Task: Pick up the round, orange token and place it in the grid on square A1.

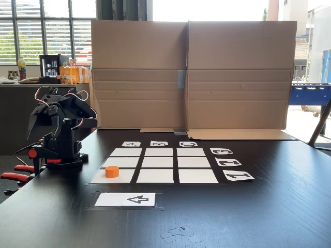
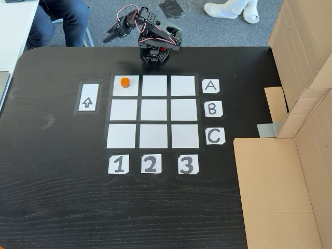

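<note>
**Token sits on the A1 corner square, arm folded away from it**

The token lies on square A1 of the grid, toward that square's left half in the low fixed view. From the high fixed view you see the same token in the corner square where row A meets column 1, near its upper edge, inside the white paper and clear of the black gaps.

The high view lets you read the cards: A, B and C down the right side, 1, 2 and 3 along the bottom. In the low view those cards are foreshortened and seen sideways.

The arrow card lies just beside the grid, level with A1, its arrow pointing toward the arm's edge of the table.

Your gripper hangs folded at the arm's base, well apart from the token, holding nothing. In the high view the fingers stand a little apart, so it reads as open. The low view shows the gripper pointing down beside the base, with red clamps at the table edge.

A cardboard screen stands behind the grid.
</note>
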Robot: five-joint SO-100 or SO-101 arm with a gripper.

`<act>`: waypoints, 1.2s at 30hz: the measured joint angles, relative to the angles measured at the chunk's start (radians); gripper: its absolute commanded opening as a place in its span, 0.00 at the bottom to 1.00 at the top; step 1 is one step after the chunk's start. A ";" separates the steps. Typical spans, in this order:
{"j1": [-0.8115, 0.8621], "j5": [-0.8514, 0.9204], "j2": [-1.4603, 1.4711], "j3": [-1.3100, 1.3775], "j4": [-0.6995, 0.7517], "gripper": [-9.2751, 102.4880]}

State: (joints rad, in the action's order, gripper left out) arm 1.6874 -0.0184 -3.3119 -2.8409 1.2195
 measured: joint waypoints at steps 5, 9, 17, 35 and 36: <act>0.002 0.000 -0.005 -0.084 0.000 0.24; 0.002 0.000 -0.002 -0.156 -0.006 0.21; 0.002 -0.012 -0.005 -0.183 -0.040 0.14; 0.002 -0.014 -0.006 -0.202 -0.055 0.13; 0.002 -0.014 -0.006 -0.202 -0.055 0.13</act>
State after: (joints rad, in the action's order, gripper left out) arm 1.6889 -0.0322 -3.3180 -3.0434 1.1643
